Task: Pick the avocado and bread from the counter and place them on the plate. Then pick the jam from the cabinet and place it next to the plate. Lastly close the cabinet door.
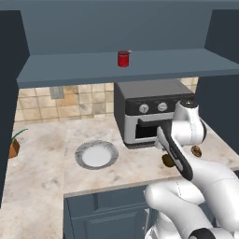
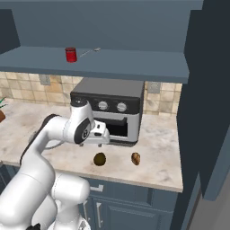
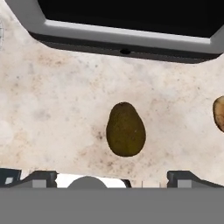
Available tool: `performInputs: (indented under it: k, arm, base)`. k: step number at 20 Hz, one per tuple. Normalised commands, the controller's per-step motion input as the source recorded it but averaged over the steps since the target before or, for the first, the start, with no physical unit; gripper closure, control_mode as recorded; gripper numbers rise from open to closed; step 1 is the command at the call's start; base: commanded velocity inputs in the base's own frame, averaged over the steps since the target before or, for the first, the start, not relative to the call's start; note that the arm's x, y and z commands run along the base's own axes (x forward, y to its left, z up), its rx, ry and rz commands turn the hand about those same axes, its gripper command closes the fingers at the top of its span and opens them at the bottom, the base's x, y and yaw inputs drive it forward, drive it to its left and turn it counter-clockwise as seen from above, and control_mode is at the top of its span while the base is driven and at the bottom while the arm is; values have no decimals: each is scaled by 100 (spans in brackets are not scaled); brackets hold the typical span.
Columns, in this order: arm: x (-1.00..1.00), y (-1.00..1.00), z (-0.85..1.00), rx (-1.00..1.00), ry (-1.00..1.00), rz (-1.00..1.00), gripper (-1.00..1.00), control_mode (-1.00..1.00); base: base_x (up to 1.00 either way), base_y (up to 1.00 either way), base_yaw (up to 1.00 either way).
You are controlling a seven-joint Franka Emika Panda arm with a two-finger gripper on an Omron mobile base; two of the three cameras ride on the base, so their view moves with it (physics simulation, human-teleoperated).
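where marble-veined counter [image 3: 48, 100] spreads, egg-shaped matte avocado [image 3: 125, 129].

Olive-green avocado [image 3: 125, 130], mottled with darker brown flecks, on a counter [image 3: 52, 109] of pale cream marble with rusty speckles. The bread [image 2: 135, 158] is tan-brown. A red jam [image 1: 123, 59] jar with a darker lid on a slate-blue shelf [image 1: 70, 70]. The plate [image 1: 96, 155] is white in the middle with a grey speckled rim. The oven [image 2: 110, 110] is dark grey with a silver front and a black window. Beige and tan tiles [image 1: 79, 100] behind.
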Motion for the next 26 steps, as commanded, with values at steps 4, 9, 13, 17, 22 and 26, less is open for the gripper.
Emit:
performInputs:
  k: [4, 9, 13, 17, 22, 26]
  arm:
    - [6, -2, -27, 0, 2, 0, -100, -100]
    - [10, -8, -26, 0, 1, 0, -100, -100]
    - [6, -9, -26, 0, 3, 0, -100, -100]
    - [10, -6, -25, 0, 4, 0, -100, -100]
    - [6, -4, -22, 0, 5, 0, -100, -100]
    - [4, -7, -23, 1, 6, 0, -100, -100]
  base:
    - [0, 0, 0]
    - [0, 0, 0]
    - [0, 0, 0]
    - [0, 0, 0]
    - [0, 0, 0]
    - [0, 0, 0]
